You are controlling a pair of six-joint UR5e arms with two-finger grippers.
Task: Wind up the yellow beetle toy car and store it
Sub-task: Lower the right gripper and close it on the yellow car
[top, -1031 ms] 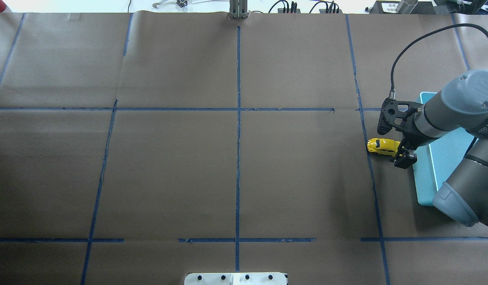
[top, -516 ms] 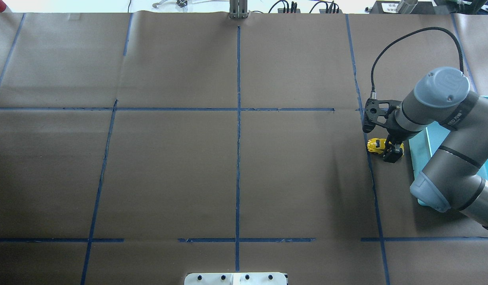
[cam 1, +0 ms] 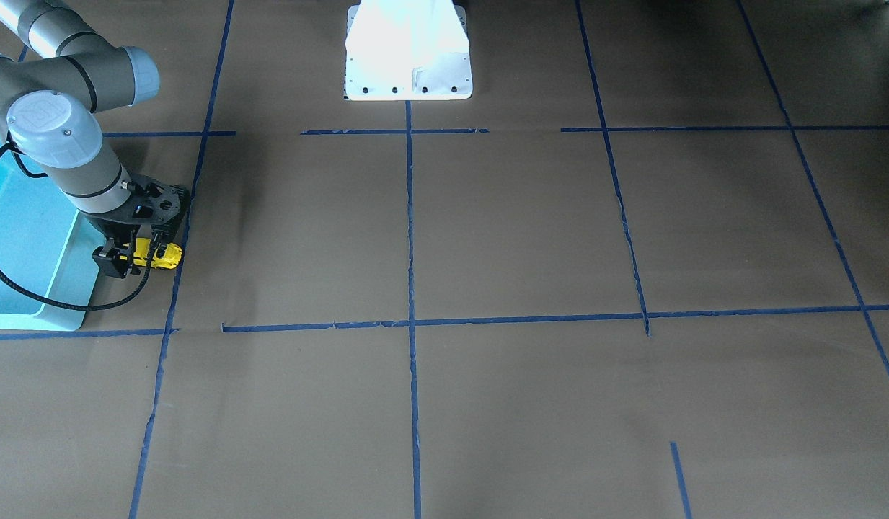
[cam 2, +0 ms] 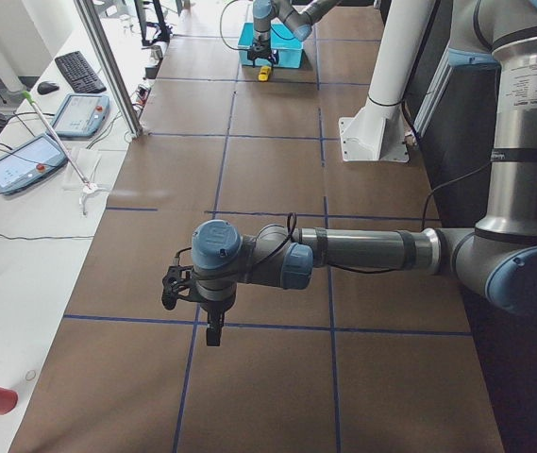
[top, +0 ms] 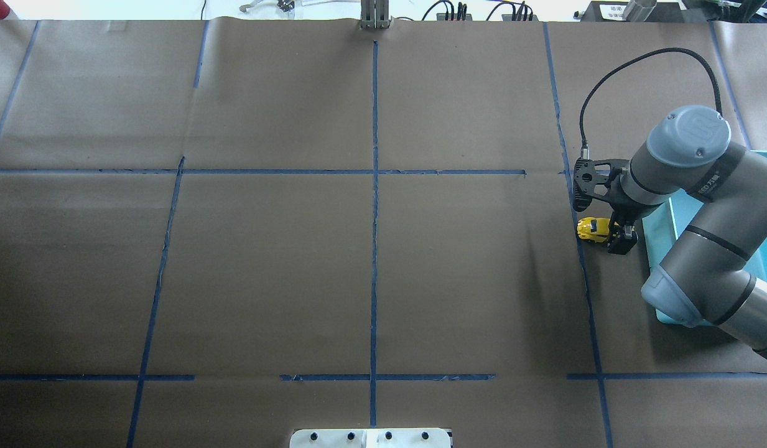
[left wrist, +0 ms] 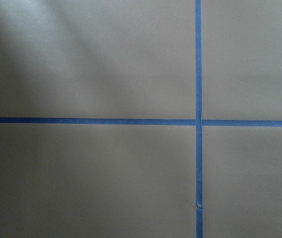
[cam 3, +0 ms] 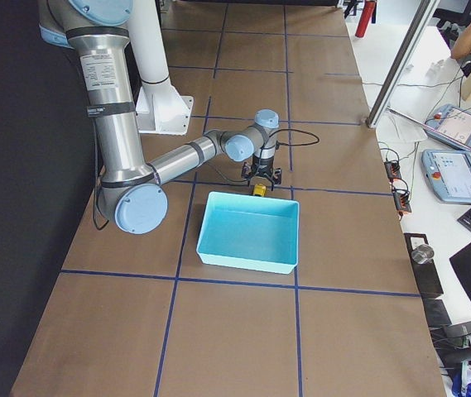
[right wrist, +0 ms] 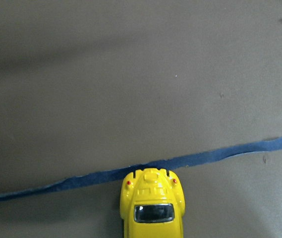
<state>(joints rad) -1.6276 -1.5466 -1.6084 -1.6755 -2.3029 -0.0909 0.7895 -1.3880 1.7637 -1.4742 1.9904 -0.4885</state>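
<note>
while the right gripper (top: 616, 235) straddles its front, the yellow car (top: 588, 229) sits by the blue bin (cam 3: 247, 258) on the right.
its jaws are open and do not pinch the car, but i cannot tell how the jaws stand on the left gripper (cam 2: 213, 333).

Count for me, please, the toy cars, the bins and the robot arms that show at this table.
Yellow toy car: 1
Light blue bin: 1
Robot arms: 2, the right arm and the left arm
Total: 4
</note>
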